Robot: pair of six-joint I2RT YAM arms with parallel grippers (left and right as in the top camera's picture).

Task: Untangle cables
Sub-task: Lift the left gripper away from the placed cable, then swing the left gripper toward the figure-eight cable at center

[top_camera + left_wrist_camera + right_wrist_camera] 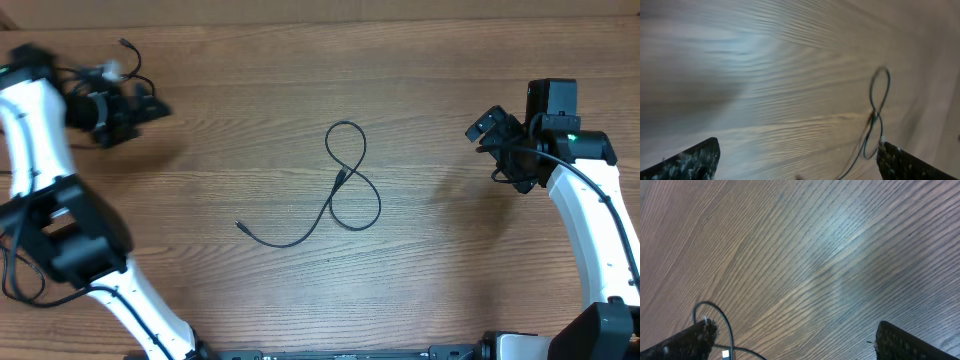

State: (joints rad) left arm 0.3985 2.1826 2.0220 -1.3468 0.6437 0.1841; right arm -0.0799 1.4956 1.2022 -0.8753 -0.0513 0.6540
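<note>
Lying crossed in a figure-eight at the middle of the table (200,230), the cable (340,180) was unheld (untangling not yet begun), the left gripper (155,105) and right gripper (482,128) standing well apart from it, jaws apart and empty.

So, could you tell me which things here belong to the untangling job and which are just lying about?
Job: black cable, looped across itself; left gripper and right gripper, both open, off the cable.
Lying about: another black cable near the left gripper, on the wooden table.

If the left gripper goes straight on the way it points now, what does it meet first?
Probably bare wooden table, as the left gripper points down at it; the black cable lies right of centre.
</note>
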